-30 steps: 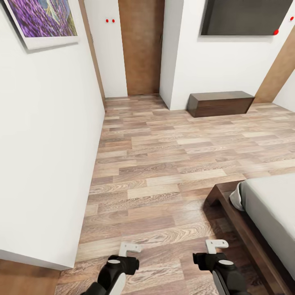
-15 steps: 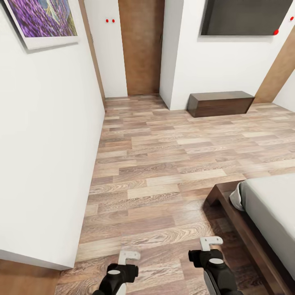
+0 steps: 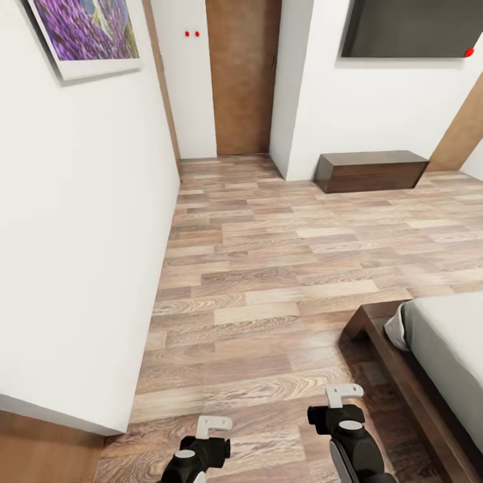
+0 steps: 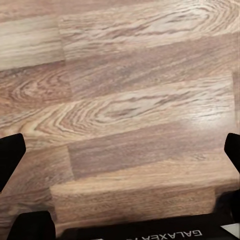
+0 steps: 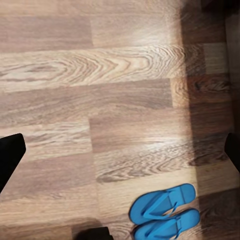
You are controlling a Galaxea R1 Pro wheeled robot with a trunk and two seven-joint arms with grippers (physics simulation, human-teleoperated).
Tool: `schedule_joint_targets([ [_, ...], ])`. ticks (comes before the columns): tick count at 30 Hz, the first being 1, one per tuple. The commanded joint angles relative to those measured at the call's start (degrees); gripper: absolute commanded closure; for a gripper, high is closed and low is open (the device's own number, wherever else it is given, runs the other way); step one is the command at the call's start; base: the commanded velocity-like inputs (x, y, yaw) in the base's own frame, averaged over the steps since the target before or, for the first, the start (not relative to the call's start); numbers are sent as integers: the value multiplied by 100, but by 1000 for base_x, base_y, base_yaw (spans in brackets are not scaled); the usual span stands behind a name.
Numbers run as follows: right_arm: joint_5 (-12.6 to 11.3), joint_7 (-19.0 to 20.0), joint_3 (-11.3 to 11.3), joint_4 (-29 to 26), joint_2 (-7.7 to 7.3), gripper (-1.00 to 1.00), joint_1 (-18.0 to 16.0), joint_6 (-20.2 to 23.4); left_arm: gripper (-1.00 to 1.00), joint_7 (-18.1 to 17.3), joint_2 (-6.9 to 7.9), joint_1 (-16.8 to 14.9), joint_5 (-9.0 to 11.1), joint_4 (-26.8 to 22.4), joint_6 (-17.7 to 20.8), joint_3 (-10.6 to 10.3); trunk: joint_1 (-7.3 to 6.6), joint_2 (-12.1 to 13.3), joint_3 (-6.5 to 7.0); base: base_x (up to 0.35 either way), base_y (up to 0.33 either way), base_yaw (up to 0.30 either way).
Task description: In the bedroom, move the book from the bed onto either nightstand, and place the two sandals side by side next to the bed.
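Observation:
Two bright blue sandals [image 5: 162, 202] [image 5: 169, 225] lie side by side on the wood floor in the right wrist view, at the edge of the shade beside the bed. The bed [image 3: 392, 365], with a dark frame and off-white mattress, shows one corner at the head view's lower right. My right gripper [image 3: 344, 392] [image 5: 120, 150] hangs open over the floor beside that corner, nothing between its fingers [image 5: 10, 155]. My left gripper [image 3: 213, 424] [image 4: 120, 150] is open too, over bare planks. The book and the nightstand are out of view.
A white wall [image 3: 80, 235] with a lavender picture [image 3: 87, 30] runs close along my left. Ahead stand a brown door [image 3: 243, 77] and a long low dark cabinet [image 3: 372, 171] under a dark wall panel [image 3: 416, 27]. Open wood floor [image 3: 268, 268] lies between.
The whole head view has shifted a little to the right, so the camera has turned left. Both grippers stay low and open; the right one sits slightly further left and higher than before.

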Motion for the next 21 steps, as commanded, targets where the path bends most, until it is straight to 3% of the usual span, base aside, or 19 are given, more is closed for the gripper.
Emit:
schedule_joint_targets([
  [1,0,-34,7,-6,0,-100,-4,31,-100,35,6,-5,61,10,-7,-17,-1,-2,-4,0,0,82],
  [21,-57,4,-37,4,-15,-100,-10,29,-100,-48,39,-7,85,274,-330,6,-1,-2,-6,0,0,23],
])
